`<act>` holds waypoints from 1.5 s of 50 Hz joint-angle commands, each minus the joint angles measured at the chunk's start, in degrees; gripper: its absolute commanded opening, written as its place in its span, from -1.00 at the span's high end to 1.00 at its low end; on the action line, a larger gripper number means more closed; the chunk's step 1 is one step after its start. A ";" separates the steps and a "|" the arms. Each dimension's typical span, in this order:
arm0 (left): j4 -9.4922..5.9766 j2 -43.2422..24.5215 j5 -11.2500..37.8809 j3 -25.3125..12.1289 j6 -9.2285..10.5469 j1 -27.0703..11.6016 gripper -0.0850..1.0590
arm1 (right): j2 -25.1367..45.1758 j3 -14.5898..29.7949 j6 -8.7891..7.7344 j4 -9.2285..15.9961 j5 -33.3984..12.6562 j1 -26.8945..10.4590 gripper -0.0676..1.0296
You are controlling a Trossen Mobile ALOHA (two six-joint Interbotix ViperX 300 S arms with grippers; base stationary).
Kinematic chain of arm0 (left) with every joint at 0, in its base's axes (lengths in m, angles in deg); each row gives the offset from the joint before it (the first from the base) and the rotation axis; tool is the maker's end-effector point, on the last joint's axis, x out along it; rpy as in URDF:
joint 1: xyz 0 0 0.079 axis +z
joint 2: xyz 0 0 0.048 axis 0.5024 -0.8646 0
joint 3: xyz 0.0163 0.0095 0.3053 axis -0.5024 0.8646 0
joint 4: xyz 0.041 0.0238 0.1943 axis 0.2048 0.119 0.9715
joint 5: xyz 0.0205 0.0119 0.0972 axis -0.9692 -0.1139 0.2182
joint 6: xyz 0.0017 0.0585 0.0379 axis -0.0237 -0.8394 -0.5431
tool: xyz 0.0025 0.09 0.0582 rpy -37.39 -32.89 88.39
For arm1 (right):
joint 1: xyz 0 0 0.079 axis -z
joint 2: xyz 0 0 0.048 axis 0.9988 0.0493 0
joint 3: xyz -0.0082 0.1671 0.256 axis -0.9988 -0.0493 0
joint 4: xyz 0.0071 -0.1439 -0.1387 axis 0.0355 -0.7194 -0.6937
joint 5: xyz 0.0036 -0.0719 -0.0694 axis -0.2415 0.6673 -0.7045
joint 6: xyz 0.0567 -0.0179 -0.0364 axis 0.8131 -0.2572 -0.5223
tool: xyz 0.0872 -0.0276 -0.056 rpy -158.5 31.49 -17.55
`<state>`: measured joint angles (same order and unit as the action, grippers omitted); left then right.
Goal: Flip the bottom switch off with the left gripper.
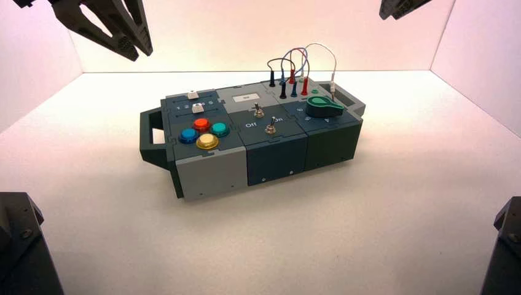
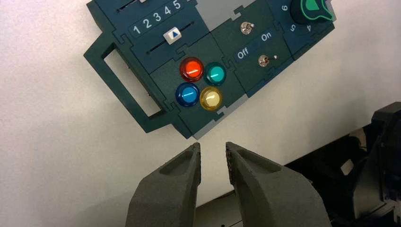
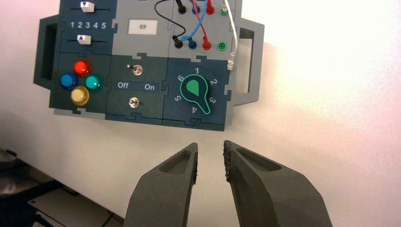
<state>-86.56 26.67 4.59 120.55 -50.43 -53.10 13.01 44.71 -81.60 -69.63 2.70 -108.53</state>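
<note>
The left gripper (image 1: 142,56), black with broad tapered wedge fingers and textured inner pads, is positioned above the table near the box's left end; its fingers are apart, with nothing between them. An angular dark handle (image 1: 147,142) forms that end. Adjacent are two white slider caps (image 2: 172,35) and four round, glossy buttons (image 1: 207,141): red, blue, green and yellow. The bottom switch (image 1: 270,129), a metal toggle on a round nut, is located at the front of the dark middle panel. Rightward are a green-edged, teardrop-shaped knob (image 1: 324,107), thin flexible wires (image 1: 335,60) and the right gripper (image 1: 396,8), fingers apart.
</note>
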 commanded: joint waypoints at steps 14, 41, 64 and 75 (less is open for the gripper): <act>-0.18 0.09 -0.26 -1.41 -0.18 -0.44 0.31 | -0.44 0.79 0.18 -0.62 -0.09 0.35 0.30; -0.18 -3.34 -0.26 -4.04 -0.79 -5.10 0.37 | 2.20 1.14 0.18 -2.29 -0.18 3.87 0.05; -0.18 -6.33 2.20 -7.47 -4.48 -6.50 0.37 | 16.61 4.83 2.37 -2.02 3.52 3.87 0.04; 0.00 -6.50 2.29 -7.65 -6.68 -6.50 0.37 | 25.22 7.03 2.37 -2.29 6.06 5.98 0.04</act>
<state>-86.56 19.99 6.97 114.66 -55.97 -59.25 35.95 49.46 -79.57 -71.82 7.36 -103.96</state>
